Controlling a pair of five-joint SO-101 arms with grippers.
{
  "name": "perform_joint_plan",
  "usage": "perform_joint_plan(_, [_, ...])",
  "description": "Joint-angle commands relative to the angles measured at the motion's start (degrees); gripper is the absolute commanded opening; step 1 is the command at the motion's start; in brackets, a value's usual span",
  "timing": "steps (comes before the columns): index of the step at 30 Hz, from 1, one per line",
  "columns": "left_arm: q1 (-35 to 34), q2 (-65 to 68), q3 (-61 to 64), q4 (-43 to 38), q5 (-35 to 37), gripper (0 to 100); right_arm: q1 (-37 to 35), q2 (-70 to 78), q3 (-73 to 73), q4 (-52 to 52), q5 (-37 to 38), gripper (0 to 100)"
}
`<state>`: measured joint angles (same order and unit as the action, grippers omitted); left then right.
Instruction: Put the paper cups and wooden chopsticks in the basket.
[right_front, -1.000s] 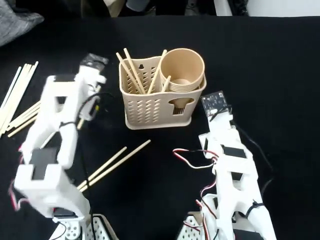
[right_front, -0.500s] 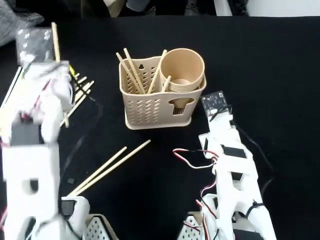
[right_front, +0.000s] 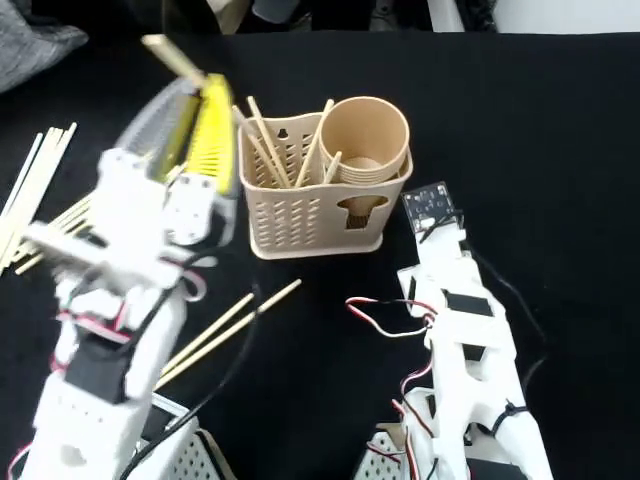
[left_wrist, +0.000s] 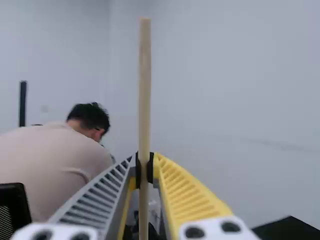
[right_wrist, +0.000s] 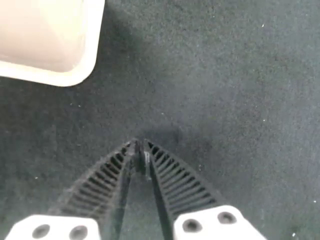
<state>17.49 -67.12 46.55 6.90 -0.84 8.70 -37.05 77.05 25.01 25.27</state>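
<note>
My left gripper (right_front: 197, 90) is raised just left of the beige basket (right_front: 300, 215) and shut on a wooden chopstick (right_front: 172, 55). Its wrist view has that chopstick (left_wrist: 144, 90) standing upright between the closed jaws of the left gripper (left_wrist: 144, 167). The basket holds several chopsticks (right_front: 265, 145) and stacked paper cups (right_front: 365, 135). Two chopsticks (right_front: 225, 325) lie on the black cloth in front of the basket, and several more (right_front: 35, 195) at the far left. My right gripper (right_wrist: 138, 152) is shut and empty, low over the cloth beside a basket corner (right_wrist: 55, 45).
The right arm (right_front: 455, 320) rests folded at the front right of the basket. Black cloth (right_front: 520, 140) covers the table, with free room to the right and behind the basket. A grey cloth (right_front: 35, 40) lies at the back left corner.
The left arm has swung from the far left pile toward the basket, lifting one chopstick up. The right arm has not moved.
</note>
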Motion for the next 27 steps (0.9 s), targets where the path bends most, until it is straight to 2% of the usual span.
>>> perform_joint_plan(1, [3.7, 6.7, 0.4, -1.6, 0.9, 3, 0.8, -1.4, -0.4, -0.9, 0.4, 1.2])
perform_joint_plan(7, [-0.4, 17.8, 3.2, -1.5, 0.8, 4, 0.8, -1.5, -0.4, -0.8, 0.4, 1.2])
perform_joint_plan(10, [-1.1, 20.3, 2.1, 4.1, 1.1, 14, 0.8, -1.5, -0.4, -0.8, 0.4, 1.2])
perform_joint_plan(12, [-0.5, 20.4, -0.8, 12.7, 1.2, 20, 0.8, -1.5, -0.4, -0.9, 0.4, 1.2])
perform_joint_plan(15, [-0.2, 20.4, -9.1, 27.6, 0.9, 24, 0.8, -1.5, -0.4, -0.9, 0.4, 1.2])
perform_joint_plan(20, [-5.5, 21.5, -27.1, 52.7, 0.6, 25, 0.8, -1.5, -0.4, -0.9, 0.4, 1.2])
perform_joint_plan(24, [-10.7, 26.3, -36.0, 70.5, -4.0, 25, 0.8, -1.5, -0.4, -0.9, 0.4, 1.2])
perform_joint_plan(27, [-14.9, 31.9, -36.1, 79.0, -10.3, 25, 0.8, -1.5, -0.4, -0.9, 0.4, 1.2])
